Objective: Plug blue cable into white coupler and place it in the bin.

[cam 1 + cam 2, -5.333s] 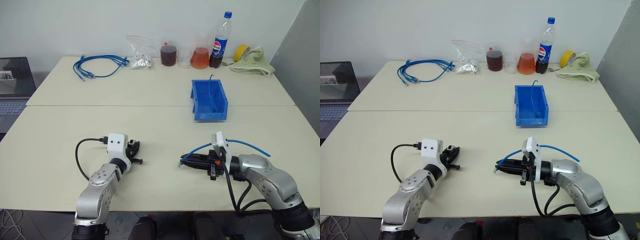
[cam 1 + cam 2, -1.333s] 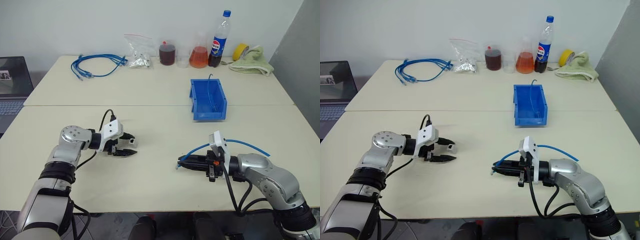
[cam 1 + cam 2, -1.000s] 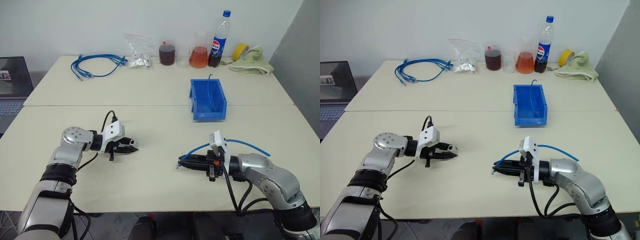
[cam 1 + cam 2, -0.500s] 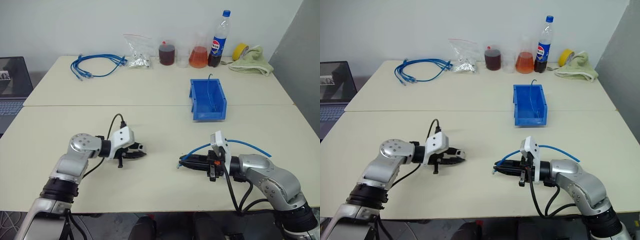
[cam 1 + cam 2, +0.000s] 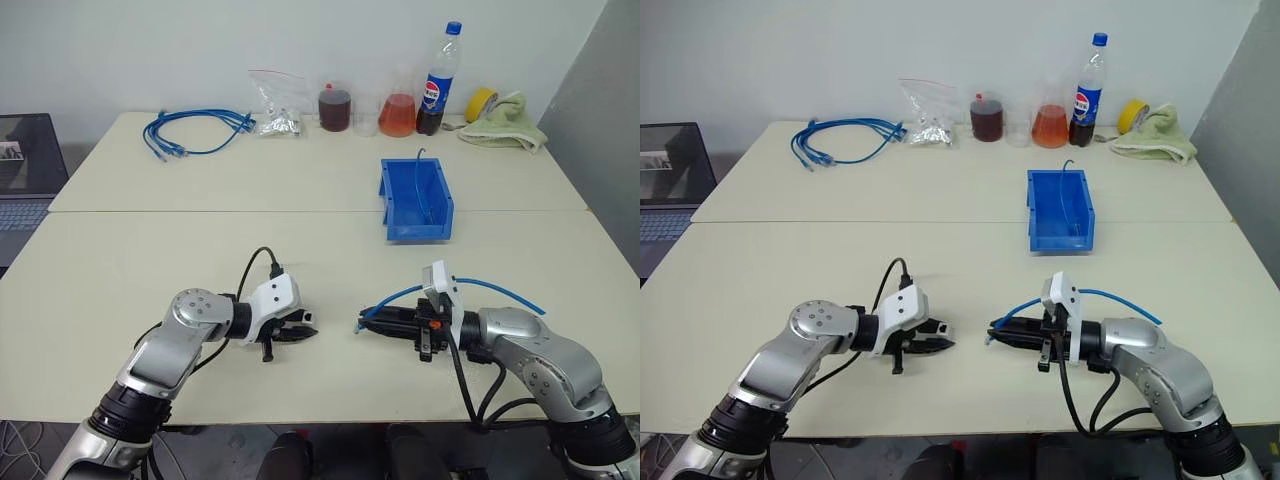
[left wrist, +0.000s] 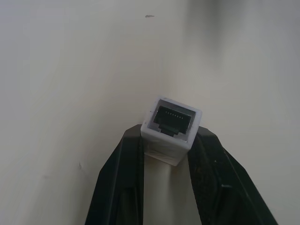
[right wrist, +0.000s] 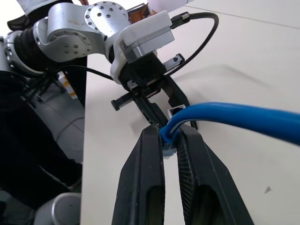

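blue cable [image 7: 243,117]: thin, bendy, light, I think; best held just behind the plug; right gripper [image 7: 169,140] pinches it there
white coupler [image 6: 171,129]: tiny hard box, dark hole facing out; left gripper [image 5: 303,331] squeezes its sides, near the plug
bin [image 5: 417,200]: blue, well apart, farther back on the table

Lighting's pretty even and bright, soft overhead stuff, so the table [image 5: 120,270] only gets faint shadows right under the arms. The head views are sharp all over with no real glare. In the left wrist view the white coupler [image 6: 171,127] is crisp but the tabletop toward 12 o'clock goes soft and dim.
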Robot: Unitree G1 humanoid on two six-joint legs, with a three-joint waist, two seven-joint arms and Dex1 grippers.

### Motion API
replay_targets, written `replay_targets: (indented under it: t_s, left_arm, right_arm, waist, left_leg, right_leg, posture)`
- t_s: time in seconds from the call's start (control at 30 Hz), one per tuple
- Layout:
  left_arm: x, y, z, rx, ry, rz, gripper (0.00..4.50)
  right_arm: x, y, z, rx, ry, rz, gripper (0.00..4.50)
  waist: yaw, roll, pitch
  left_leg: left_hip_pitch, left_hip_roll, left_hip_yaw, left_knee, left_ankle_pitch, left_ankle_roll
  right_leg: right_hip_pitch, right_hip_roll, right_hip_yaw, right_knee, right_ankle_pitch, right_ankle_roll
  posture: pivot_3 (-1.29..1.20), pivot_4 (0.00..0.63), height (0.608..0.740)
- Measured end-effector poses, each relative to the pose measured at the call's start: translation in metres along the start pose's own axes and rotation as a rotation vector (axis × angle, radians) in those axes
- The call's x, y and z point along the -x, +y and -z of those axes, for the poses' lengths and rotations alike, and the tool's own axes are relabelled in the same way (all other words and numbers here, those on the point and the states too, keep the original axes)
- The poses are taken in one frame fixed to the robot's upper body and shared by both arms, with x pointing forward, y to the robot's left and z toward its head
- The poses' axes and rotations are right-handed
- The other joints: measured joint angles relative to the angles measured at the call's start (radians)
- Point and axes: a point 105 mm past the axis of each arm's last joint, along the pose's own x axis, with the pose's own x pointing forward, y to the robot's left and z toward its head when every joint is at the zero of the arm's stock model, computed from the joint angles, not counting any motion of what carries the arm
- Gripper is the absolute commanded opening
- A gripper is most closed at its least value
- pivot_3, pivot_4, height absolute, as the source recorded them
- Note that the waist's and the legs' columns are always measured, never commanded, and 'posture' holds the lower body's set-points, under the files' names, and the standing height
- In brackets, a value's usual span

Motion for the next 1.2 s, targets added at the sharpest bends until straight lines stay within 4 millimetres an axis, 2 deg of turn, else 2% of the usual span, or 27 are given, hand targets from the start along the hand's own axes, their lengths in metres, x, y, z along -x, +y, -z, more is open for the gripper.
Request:
replay_targets:
  t_s: [0.27, 0.4, 0.57, 0.73, 1.2]
  left_arm:
    - [-0.003, 0.0, -0.001, 0.005, 0.013, -0.002, 0.98]
    - [-0.003, 0.001, -0.002, 0.014, 0.024, 0.005, 0.98]
    - [-0.004, 0.0, -0.003, 0.014, 0.026, 0.015, 0.98]
    - [-0.002, 0.001, -0.003, 0.014, 0.032, 0.021, 0.98]
    - [-0.002, 0.003, -0.003, 0.019, 0.035, 0.037, 0.98]
  right_arm:
    - [-0.018, -0.001, 0.004, 0.113, 0.022, -0.017, 0.11]
    - [-0.047, -0.006, -0.003, 0.186, 0.019, -0.036, 0.11]
    - [-0.067, -0.012, 0.001, 0.214, 0.05, -0.027, 0.11]
    - [-0.074, -0.019, 0.001, 0.239, 0.068, -0.01, 0.11]
    - [-0.081, -0.016, 0.003, 0.285, 0.093, -0.024, 0.11]
  waist:
    - [0.0, 0.001, -0.001]
    - [0.0, 0.001, -0.001]
    - [0.002, 0.001, -0.001]
    - [0.0, 0.001, -0.001]
    - [0.0, 0.001, -0.002]
  left_leg:
    - [0.001, 0.0, 0.0, 0.001, 0.0, 0.0]
    - [0.002, 0.0, 0.0, 0.001, 0.0, 0.0]
    - [0.001, 0.0, 0.0, 0.001, 0.0, 0.0]
    - [0.001, 0.0, -0.001, 0.0, 0.0, 0.0]
    - [0.001, 0.0, 0.0, 0.0, 0.0, 0.0]
  right_leg:
    - [0.001, 0.0, 0.0, 0.0, 0.0, 0.0]
    - [0.001, 0.001, 0.0, 0.0, 0.001, -0.001]
    - [0.001, 0.0, 0.0, 0.0, 0.001, -0.001]
    - [0.001, 0.001, 0.0, 0.0, 0.001, -0.001]
    - [0.001, 0.001, 0.0, 0.0, 0.001, -0.001]
  posture:
    - [0.0, 0.15, 0.74]
    - [0.0, 0.15, 0.74]
    - [0.0, 0.15, 0.74]
    - [0.0, 0.15, 0.74]
    - [0.0, 0.15, 0.74]
